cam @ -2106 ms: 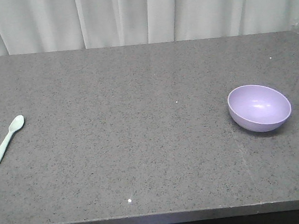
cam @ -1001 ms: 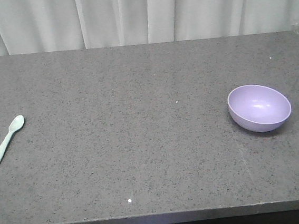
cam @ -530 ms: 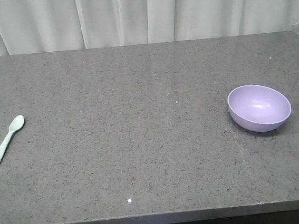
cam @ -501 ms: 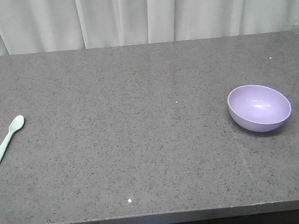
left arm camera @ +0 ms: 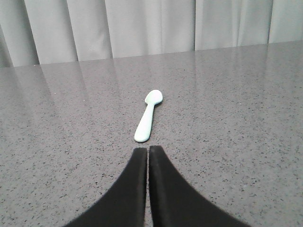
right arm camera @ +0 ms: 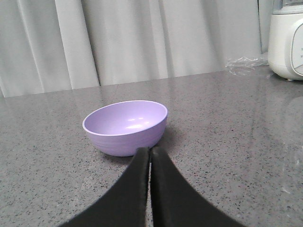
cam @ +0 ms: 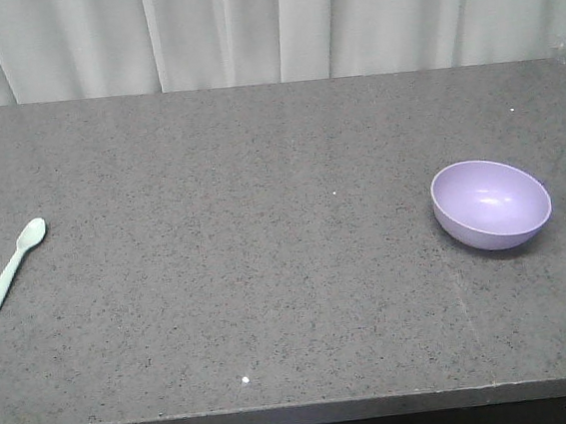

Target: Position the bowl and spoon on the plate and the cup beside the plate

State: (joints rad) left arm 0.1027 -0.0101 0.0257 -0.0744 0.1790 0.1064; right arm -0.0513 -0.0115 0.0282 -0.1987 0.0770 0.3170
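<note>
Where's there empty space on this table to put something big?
The widest bare stretch of the speckled grey countertop lies between the small mint-green plastic spoon on the left and the round lavender plastic bowl on the right. The strip behind them, toward the white curtain, is bare too. Nowhere looks crowded.

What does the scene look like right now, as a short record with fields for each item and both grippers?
counter: dark, speckled
bowl: upright, empty, on counter's right
spoon: lying flat, on counter's left
plate: not in view
cup: not in view
left gripper: shut, empty, aimed at spoon, apart
right gripper: shut, empty, aimed at bowl, apart
</note>
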